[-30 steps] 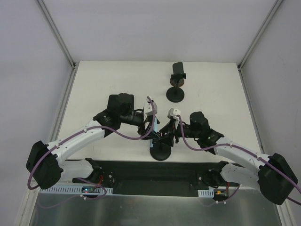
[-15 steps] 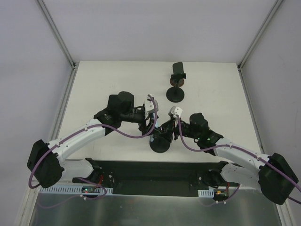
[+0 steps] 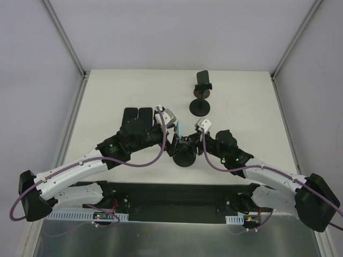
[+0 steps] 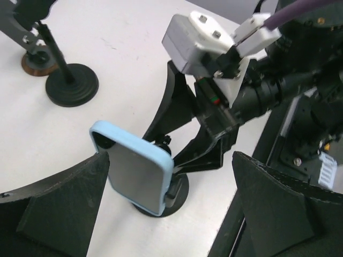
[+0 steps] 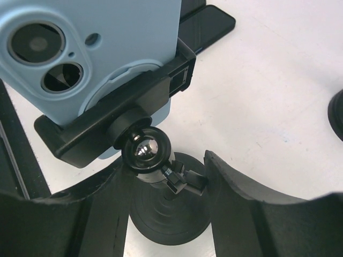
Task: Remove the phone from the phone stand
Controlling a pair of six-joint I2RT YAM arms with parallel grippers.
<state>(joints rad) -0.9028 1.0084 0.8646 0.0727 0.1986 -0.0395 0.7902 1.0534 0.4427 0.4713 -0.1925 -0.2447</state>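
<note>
Left end effector agape by phone, right end effector clamping stand

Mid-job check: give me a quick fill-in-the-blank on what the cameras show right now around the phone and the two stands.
The phone wears a light ___ case. The left gripper has its jaws ___, one on each side of the phone. The right gripper straddles the neck of the phone stand just below its shiny ___ joint. The second stand sits ___ from the arm bases than this one.
Missing words: blue; open; ball; farther.
</note>
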